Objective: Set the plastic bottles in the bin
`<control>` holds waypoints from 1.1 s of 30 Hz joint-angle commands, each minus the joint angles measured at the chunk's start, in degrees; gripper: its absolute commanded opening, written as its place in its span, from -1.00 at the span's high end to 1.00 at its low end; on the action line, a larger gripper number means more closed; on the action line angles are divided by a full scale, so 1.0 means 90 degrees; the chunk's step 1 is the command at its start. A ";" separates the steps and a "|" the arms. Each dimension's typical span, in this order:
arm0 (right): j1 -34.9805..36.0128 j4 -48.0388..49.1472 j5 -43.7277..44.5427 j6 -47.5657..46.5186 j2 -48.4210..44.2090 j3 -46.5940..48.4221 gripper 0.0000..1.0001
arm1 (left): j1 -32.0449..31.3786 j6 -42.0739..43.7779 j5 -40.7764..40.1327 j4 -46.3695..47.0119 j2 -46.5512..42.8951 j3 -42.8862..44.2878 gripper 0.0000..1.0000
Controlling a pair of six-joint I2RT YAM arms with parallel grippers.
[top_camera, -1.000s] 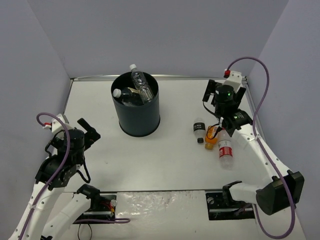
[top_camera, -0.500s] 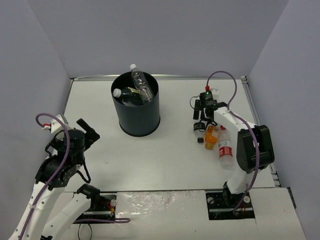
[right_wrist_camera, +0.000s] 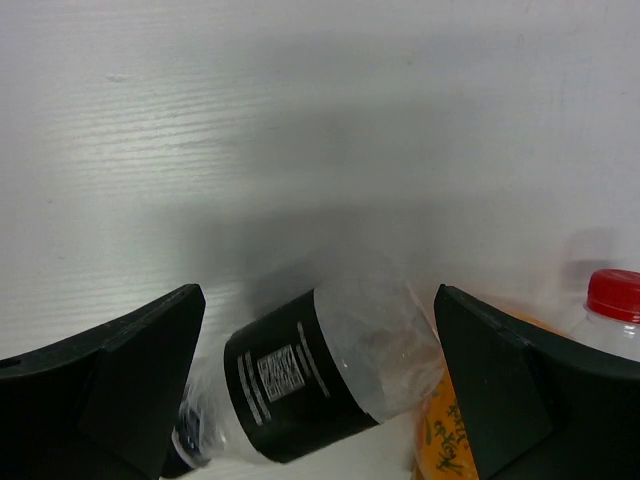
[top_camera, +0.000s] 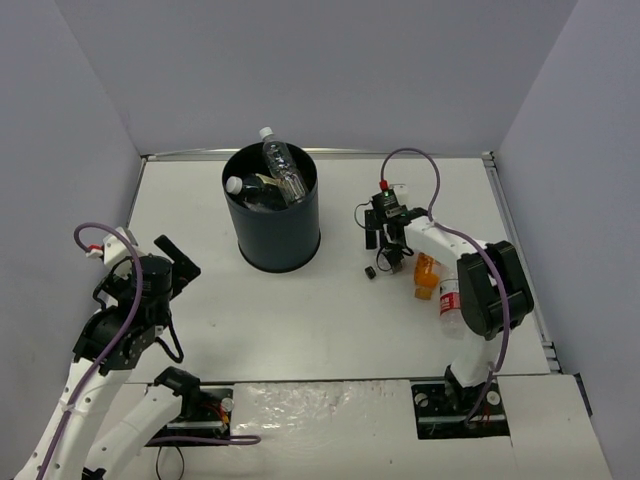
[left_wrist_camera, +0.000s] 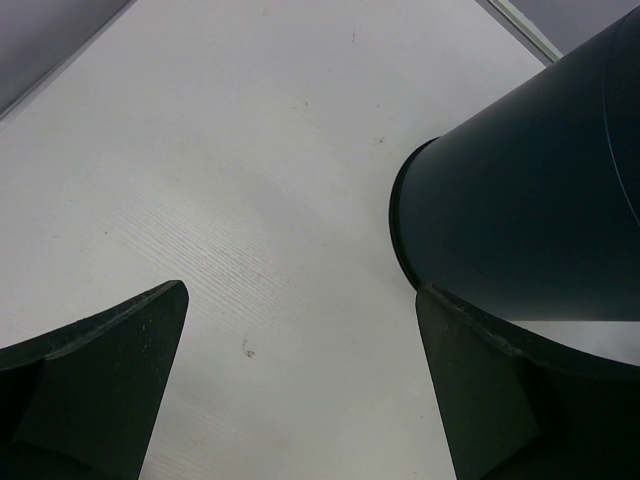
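Note:
The black bin [top_camera: 271, 225] stands at the back middle of the table. Two clear white-capped bottles are in it, the fat one [top_camera: 283, 170] sticking out and the slim one [top_camera: 237, 187] lower inside. My right gripper [top_camera: 388, 250] is open, low over the black-labelled bottle [right_wrist_camera: 300, 385], which lies tilted on the table between the fingers [right_wrist_camera: 515, 380]. Its dark cap end shows in the top view [top_camera: 371, 270]. The orange bottle [top_camera: 427, 277] and the red-labelled bottle [top_camera: 450, 303] lie just right of it. My left gripper [top_camera: 176, 258] is open and empty, left of the bin [left_wrist_camera: 530, 180].
Grey walls enclose the table on three sides. The red cap [right_wrist_camera: 613, 294] and the orange bottle [right_wrist_camera: 455, 440] lie close beside my right finger. The right arm's purple cable [top_camera: 420, 170] loops above the wrist.
My right arm has swung from the back right corner down and left onto the black-labelled bottle, whose cap end has shifted a little left. The left arm has not moved.

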 commanded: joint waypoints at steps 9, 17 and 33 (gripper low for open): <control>0.0550 0.0106 0.1436 0.0965 -0.1272 -0.0456 -1.00 | 0.0000 -0.0030 -0.0119 0.0093 0.0051 0.0136 -0.94; 0.0637 0.0639 0.0686 0.1303 -0.1644 -0.0819 -1.00 | 0.0007 -0.0020 -0.0058 0.0102 0.0019 0.0133 -0.94; 0.0530 0.0659 -0.2589 -0.5068 -0.1520 -0.0494 -1.00 | 0.0000 0.0048 0.0037 0.0190 0.0012 0.0136 -0.94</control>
